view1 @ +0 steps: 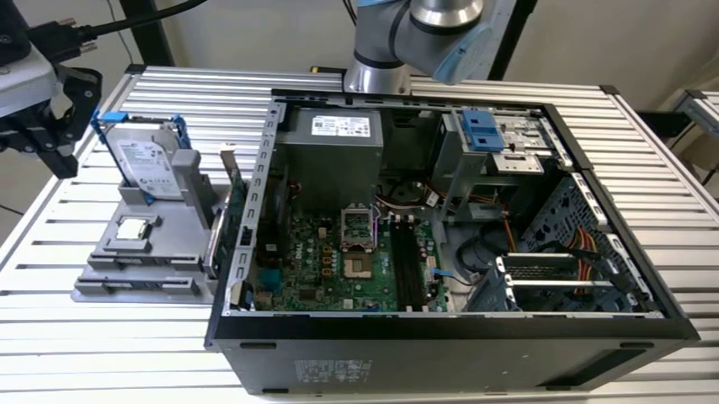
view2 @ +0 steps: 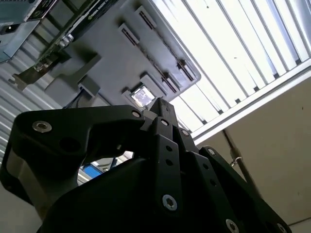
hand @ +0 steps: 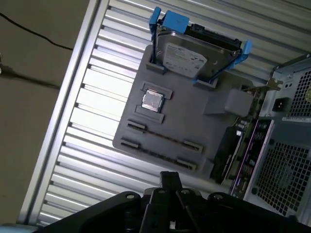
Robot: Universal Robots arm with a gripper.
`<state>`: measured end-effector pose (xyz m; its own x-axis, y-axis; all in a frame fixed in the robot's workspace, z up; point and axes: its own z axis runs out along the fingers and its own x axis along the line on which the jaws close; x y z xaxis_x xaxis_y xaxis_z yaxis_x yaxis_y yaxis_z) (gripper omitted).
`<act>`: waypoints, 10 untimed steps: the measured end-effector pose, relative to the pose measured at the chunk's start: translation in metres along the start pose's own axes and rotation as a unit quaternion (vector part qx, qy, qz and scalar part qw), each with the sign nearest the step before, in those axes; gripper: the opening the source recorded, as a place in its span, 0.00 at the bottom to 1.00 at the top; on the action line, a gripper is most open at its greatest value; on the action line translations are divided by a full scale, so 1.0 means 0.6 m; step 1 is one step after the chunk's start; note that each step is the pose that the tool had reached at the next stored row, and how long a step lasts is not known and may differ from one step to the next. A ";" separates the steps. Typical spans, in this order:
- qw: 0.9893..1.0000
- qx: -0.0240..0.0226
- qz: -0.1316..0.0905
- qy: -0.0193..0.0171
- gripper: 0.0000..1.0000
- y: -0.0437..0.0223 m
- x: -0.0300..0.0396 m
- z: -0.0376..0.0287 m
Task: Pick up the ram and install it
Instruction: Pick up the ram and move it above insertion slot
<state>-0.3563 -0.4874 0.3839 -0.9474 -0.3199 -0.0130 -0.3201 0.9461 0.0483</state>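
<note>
The gripper [view1: 54,143] hangs at the upper left of the exterior view, over the far left corner of the slatted table [view1: 113,353]. It is up beside the blue-framed hard drive [view1: 151,160] that stands on edge in the grey tray [view1: 174,252]. In both wrist views the fingertips [view2: 160,104] look drawn together into one point with nothing between them, so I take the tool to be closed and empty.

The ram [view1: 151,284] has not been lifted. It sits on its edge in the row of holders along the tray's near side, a thin bluish strip at the lower left of the exterior view, below the small silver CPU chip [view1: 135,227]. From the gripper it lies down and a little toward the exterior view's right, well apart, with the hard drive and the chip in between. Its long axis runs nearly level across the frame, parallel to the tray's front edge.

In the first wrist view the gripper [hand: 170,179] points toward that same tray, on the side away from the hard drive [hand: 194,56].

Inside the open computer case [view1: 450,332] the dark memory slots [view1: 407,265] run up and down the frame, so I judge them roughly crosswise to the way the stick lies now.
</note>
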 end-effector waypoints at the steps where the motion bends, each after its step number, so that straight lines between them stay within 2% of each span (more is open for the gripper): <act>1: 1.000 0.000 -0.005 0.000 0.00 0.000 0.000 0.000; 8: 0.999 -0.001 -0.041 0.002 0.00 0.000 0.000 0.000; 9: 0.998 -0.001 -0.062 0.003 0.00 0.000 0.000 0.000; 10: 0.998 -0.001 -0.068 0.003 0.00 0.000 0.000 0.000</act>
<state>-0.3563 -0.4874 0.3840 -0.8955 -0.4449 -0.0130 -0.4450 0.8942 0.0483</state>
